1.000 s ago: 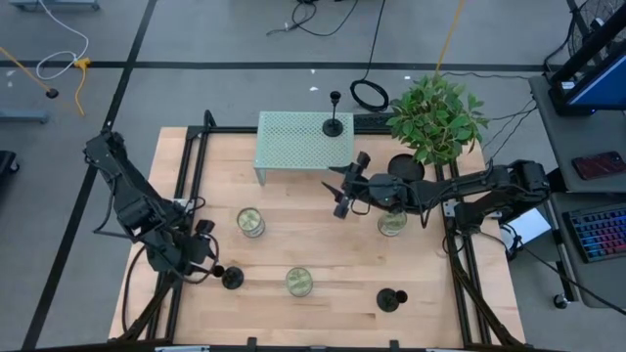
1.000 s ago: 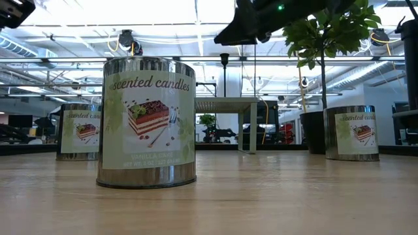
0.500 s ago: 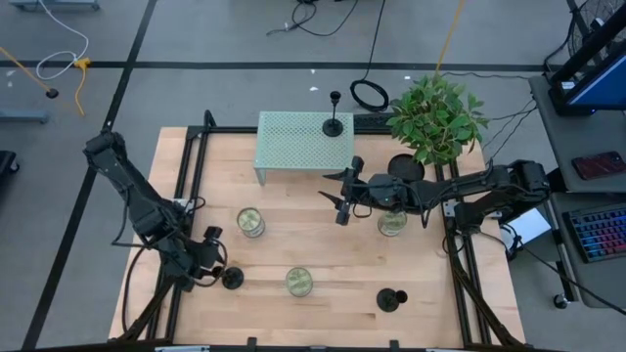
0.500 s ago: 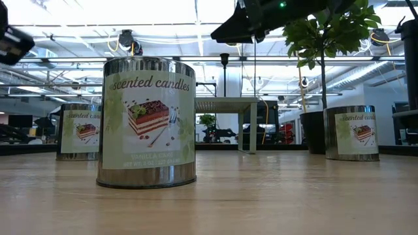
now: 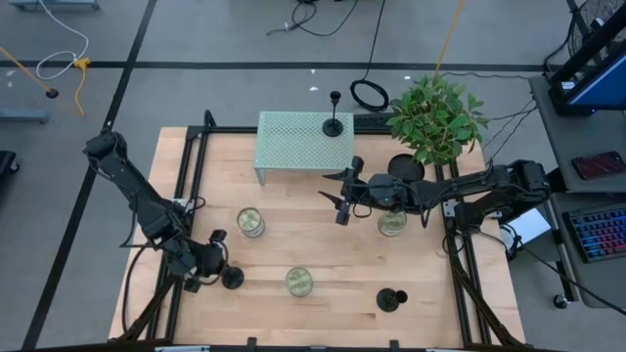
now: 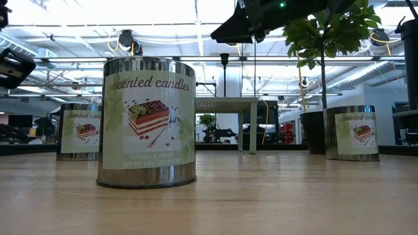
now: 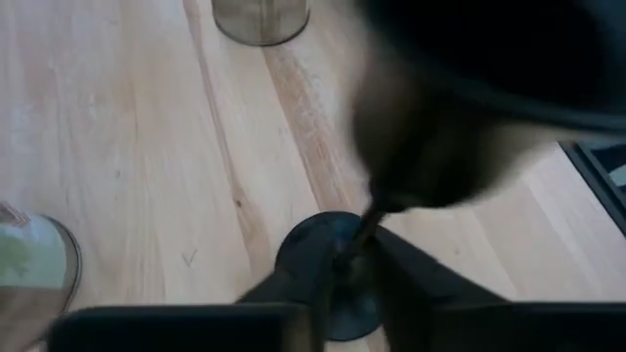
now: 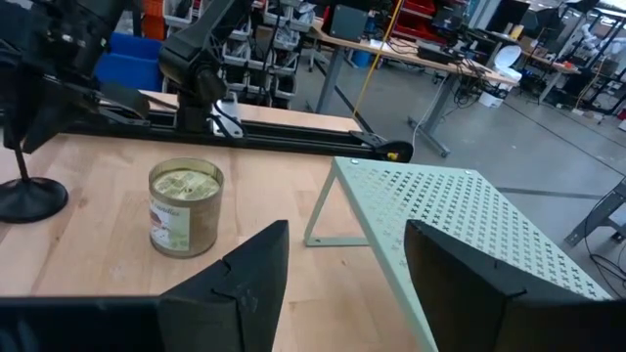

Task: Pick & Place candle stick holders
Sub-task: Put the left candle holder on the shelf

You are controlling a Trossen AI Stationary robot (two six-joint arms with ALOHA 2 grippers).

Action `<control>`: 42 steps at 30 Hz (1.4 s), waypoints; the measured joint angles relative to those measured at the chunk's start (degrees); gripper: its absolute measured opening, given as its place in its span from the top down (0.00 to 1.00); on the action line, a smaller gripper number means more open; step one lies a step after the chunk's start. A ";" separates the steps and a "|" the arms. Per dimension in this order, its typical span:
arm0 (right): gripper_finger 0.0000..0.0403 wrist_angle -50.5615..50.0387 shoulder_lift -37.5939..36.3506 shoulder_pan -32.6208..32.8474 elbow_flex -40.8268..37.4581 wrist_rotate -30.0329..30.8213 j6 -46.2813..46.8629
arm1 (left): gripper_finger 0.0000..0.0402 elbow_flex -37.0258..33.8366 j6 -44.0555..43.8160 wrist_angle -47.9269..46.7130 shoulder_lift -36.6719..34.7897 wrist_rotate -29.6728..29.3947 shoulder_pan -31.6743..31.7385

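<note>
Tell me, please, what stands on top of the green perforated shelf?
One black candle stick holder stands upright near a corner of the green perforated shelf. Nothing else shows on it; underneath is hidden.

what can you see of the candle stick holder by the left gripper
The candle stick holder is small and black, with a round flat base and a thin upright stem, standing on the wooden table near its front left edge. The left gripper is right at it, fingers either side of the stem; whether they touch it cannot be told.
</note>
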 joint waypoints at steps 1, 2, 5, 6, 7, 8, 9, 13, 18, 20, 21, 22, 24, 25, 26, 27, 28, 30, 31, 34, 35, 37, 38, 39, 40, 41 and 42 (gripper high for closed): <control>0.51 0.00 0.00 0.00 0.00 0.01 0.00 | 0.91 0.00 0.44 0.48 0.00 -0.45 0.00; 0.51 0.02 0.00 0.00 0.00 0.00 0.00 | 0.95 0.00 0.89 1.15 0.00 -1.31 0.00; 0.51 0.01 0.00 0.00 0.00 0.00 0.00 | 0.96 -0.04 2.36 6.24 0.00 -5.97 0.01; 0.51 0.02 0.00 -0.01 0.00 0.00 0.00 | 0.95 -0.04 3.77 8.61 0.00 -8.05 0.11; 0.51 0.02 0.00 0.00 0.00 0.00 0.00 | 0.95 -0.04 6.17 10.98 0.00 -10.27 0.30; 0.51 0.02 0.00 0.00 0.00 0.00 0.00 | 0.95 -0.04 8.77 13.36 0.00 -12.12 0.62; 0.51 0.01 0.00 0.00 0.00 0.00 0.00 | 0.95 -0.04 11.54 16.28 0.00 -13.58 1.06; 0.51 0.17 0.00 0.00 0.00 0.00 0.00 | 0.98 -0.04 19.83 26.30 0.00 -18.56 4.15; 0.51 0.88 0.00 -0.01 0.00 0.00 0.43 | 0.99 0.00 26.99 35.21 -0.02 -23.93 10.57; 0.51 0.87 0.00 0.00 0.00 0.00 1.46 | 0.99 0.00 28.64 37.94 0.00 -23.86 14.02; 0.51 0.87 0.00 -0.02 0.00 0.01 2.08 | 0.99 0.01 28.45 39.03 -0.03 -23.77 15.79; 0.51 0.57 0.00 -0.02 0.00 0.02 2.75 | 0.99 0.04 27.87 39.19 -0.07 -23.24 17.60; 0.51 -1.50 0.00 -0.02 0.00 0.00 2.78 | 0.98 0.04 27.12 37.77 -0.02 -20.90 20.73; 0.51 -3.77 0.00 -0.02 0.00 0.02 1.84 | 0.99 0.04 26.53 36.62 -0.02 -19.27 21.93; 0.51 -6.24 0.00 -0.02 0.00 0.06 1.02 | 0.99 0.04 25.87 35.87 0.00 -17.74 23.10; 0.51 -8.69 0.01 0.00 -0.01 0.06 0.46 | 0.99 0.04 25.27 35.36 0.02 -16.39 24.09; 0.51 -10.76 0.03 0.05 -0.02 0.07 0.14 | 0.99 0.04 24.81 35.13 0.02 -15.56 25.02; 0.51 -13.66 0.02 0.09 -0.02 -0.01 -0.11 | 0.98 0.04 24.19 35.24 0.02 -14.36 26.57; 0.51 -14.90 0.02 0.09 -0.02 -0.18 -0.28 | 0.97 0.04 24.19 35.49 0.02 -14.06 27.24; 0.51 -18.81 0.02 0.09 -0.02 -1.53 5.53 | 0.91 0.04 23.58 36.07 0.00 -12.98 28.98; 0.51 -19.82 0.02 0.10 -0.02 -1.66 9.35 | 0.89 0.04 22.70 35.92 0.00 -12.68 29.40; 0.51 -22.36 -0.02 0.44 -0.02 -1.68 15.34 | 0.84 0.04 20.41 35.34 0.00 -12.66 30.06; 0.51 -24.02 -0.02 0.73 -0.02 -1.52 17.88 | 0.82 0.04 19.64 35.30 0.00 -12.63 30.32; 0.51 -25.64 -0.02 1.09 -0.02 -1.41 20.32 | 0.81 0.04 19.18 35.29 0.00 -12.63 30.47; 0.51 -26.82 0.00 1.48 -0.02 -1.44 22.88 | 0.79 0.04 19.12 35.31 0.00 -12.65 30.57; 0.51 -27.75 0.00 1.91 -0.02 -1.46 25.87 | 0.78 0.04 19.05 35.32 0.00 -12.65 30.56; 0.51 -28.86 -0.01 2.30 -0.02 -1.46 28.90 | 0.77 0.04 19.03 35.32 0.00 -12.63 30.56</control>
